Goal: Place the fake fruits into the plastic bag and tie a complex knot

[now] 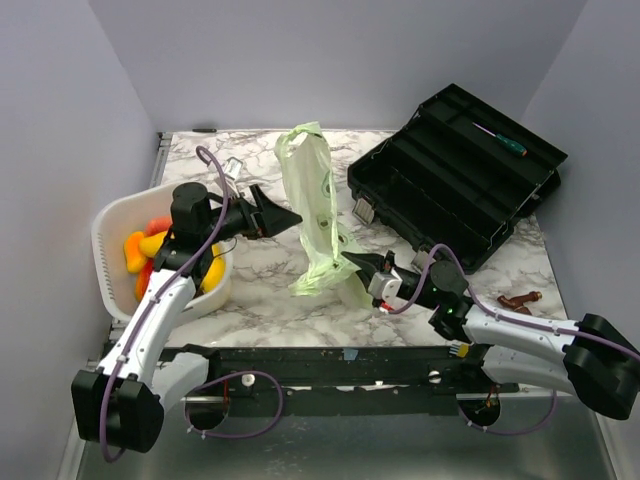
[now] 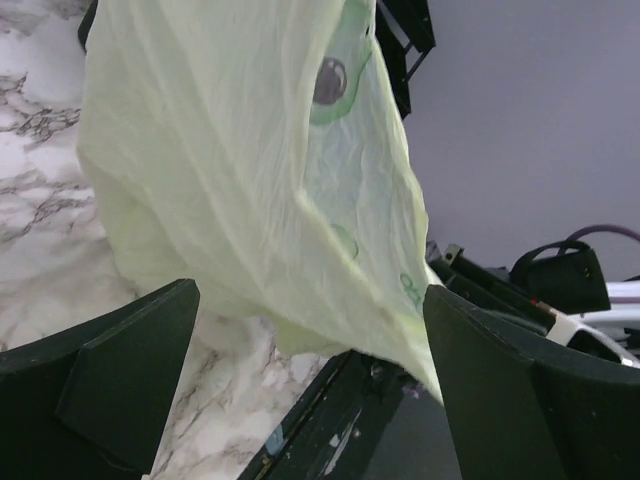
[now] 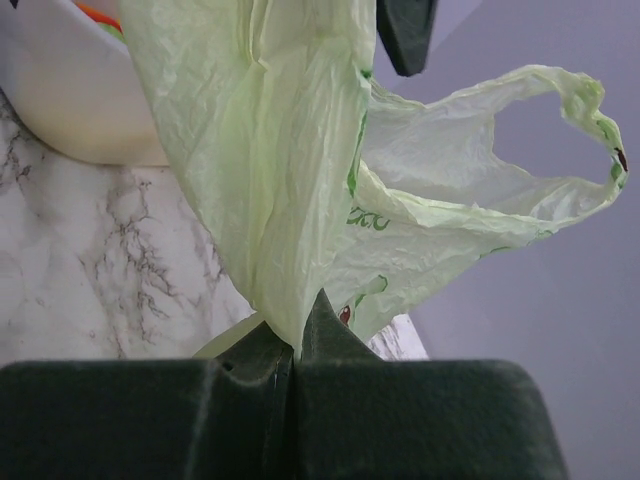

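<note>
Plastic bag [image 1: 312, 205] pulled into a long narrow strip at mid-tabletop [image 1: 250, 300]. Long axis runs near to far, with crumpled folds at the near end. Right gripper [image 1: 352, 262] clamped tight on that near end, film pinched between its fingers. Left gripper [image 1: 290, 218] spread wide, empty, pointing right, just beside the bag's left edge. Fake fruits [image 1: 148, 247] sit in the white basket [image 1: 105, 225], left.

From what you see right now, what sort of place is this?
Probably a robot test bench in a lab, not a home: a marble-patterned table boxed in by plain grey walls, with staged props, a white basket of fake fruits and a black toolbox.
</note>
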